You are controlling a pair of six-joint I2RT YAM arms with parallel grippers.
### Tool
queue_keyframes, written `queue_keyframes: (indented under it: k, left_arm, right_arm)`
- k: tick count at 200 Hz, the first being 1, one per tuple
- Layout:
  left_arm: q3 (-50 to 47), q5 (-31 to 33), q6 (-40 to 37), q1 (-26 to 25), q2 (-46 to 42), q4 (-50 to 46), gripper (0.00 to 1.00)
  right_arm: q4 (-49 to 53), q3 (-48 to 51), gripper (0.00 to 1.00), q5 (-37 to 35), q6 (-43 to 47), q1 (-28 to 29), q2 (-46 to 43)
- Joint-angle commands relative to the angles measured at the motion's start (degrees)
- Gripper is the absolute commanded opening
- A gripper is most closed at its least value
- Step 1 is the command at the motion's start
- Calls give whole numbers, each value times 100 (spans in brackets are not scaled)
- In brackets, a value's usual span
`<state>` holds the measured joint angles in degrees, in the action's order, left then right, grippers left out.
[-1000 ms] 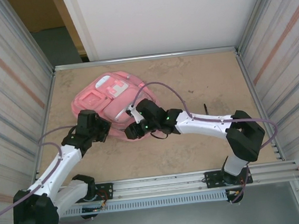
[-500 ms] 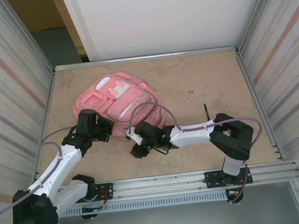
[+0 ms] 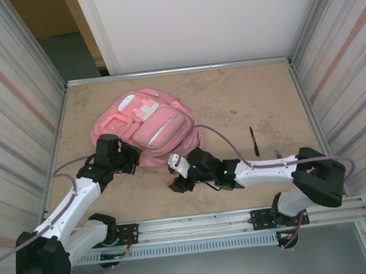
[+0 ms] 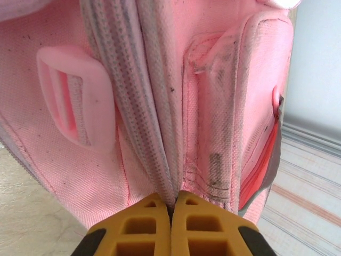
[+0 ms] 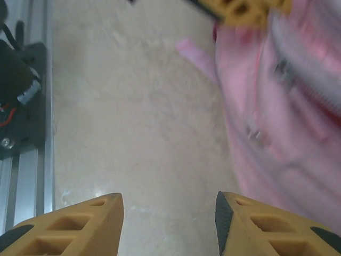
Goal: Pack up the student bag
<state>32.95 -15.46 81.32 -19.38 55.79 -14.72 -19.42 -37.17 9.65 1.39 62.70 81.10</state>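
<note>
Top external view: the table [image 3: 244, 99] holds the student bag [image 3: 144, 124], which lies front-up at the far left, pockets and checkered patch facing the camera. A second ago its near edge was bunched up under the right arm. Now the bag has settled flatter and the top opening looks shut rather than held apart.

The bigger change is the right arm. It has pulled off the bag and swung back toward the near rail, and it now stretches low across the table with its elbow far to the right. The right gripper [image 3: 173, 180] sits just short of the bag's near edge, and its jaws have spread wider over that second. In the right wrist view its fingers [image 5: 112, 218] stand apart with bare tabletop between them, nothing held.

I judge this as a release and reset, leaving the arm free to fetch something to pack.

The left arm has barely moved, bent forward from its base. The left gripper [image 3: 132, 160] is at the bag's near-left edge, its fingertips [image 4: 154, 221] pressed together on a ribbed seam of fabric.

A black pen [image 3: 254, 141] lies alone on the table to the right, well apart from the bag, a likely item to load.
</note>
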Motion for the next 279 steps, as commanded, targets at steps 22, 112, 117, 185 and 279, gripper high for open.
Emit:
queue_keyframes:
  k: [22, 112, 117, 185, 279]
  left_arm:
    - [-112, -420, 7, -93, 68, 359, 0]
    - [-122, -502, 126, -202, -56, 414, 0]
    - [-126, -484, 121, -219, -59, 405, 0]
    - [-173, -456, 184, -357, 103, 545, 0]
    - [-265, -386, 186, -383, 132, 590, 0]
  right_arm:
    - [-1630, 270, 47, -299, 916, -486, 441]
    - [-3748, 562, 38, -827, 1091, -637, 1726]
    - [-3755, 549, 38, -818, 1106, -617, 1744]
    - [-3479, 282, 33, -104, 654, -592, 1797]
    - [-2834, 276, 41, 1923, 175, -1191, 1343]
